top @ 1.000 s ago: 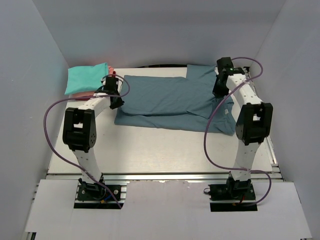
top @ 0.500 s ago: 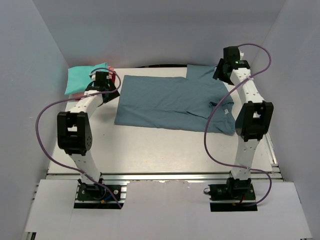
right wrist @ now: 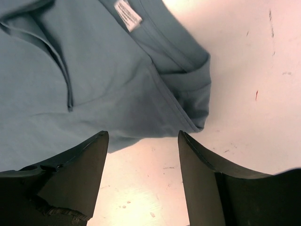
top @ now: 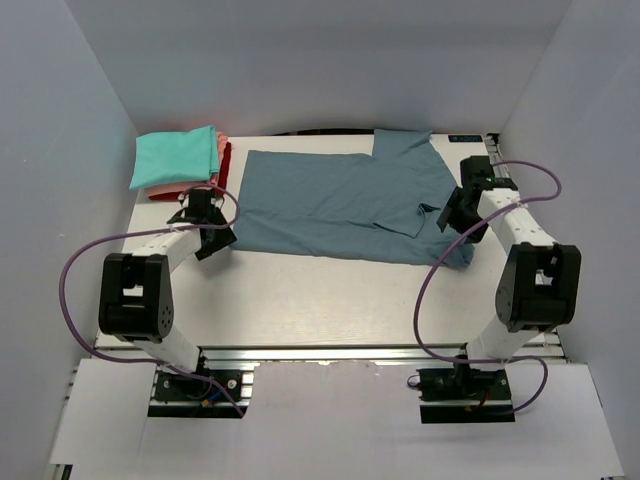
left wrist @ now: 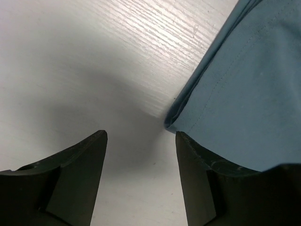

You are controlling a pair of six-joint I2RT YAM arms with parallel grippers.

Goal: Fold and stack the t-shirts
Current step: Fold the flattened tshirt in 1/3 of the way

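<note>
Hovering off the near-left corner of the blue t-shirt (top: 340,200) with the left gripper (left wrist: 141,157), jaws spread, empty. Likewise at its right end with the right gripper (right wrist: 143,160). Lies flat on the table (top: 300,300).

Pale wood-grain table (top: 330,300) sitting inside a three-sided booth. Plain grey-white back wall (top: 320,60), left wall (top: 50,200) and right wall (top: 590,200) closing it in, all matte and unmarked. Silver aluminium rail (top: 330,352) running along the near table edge, white board (top: 330,410) lying in front of it. Soft even light falling from above, leaving faint blurred shadows on the tabletop. Right wrist view showing small dark scuffs and one red mark (right wrist: 256,95) on the surface.
</note>
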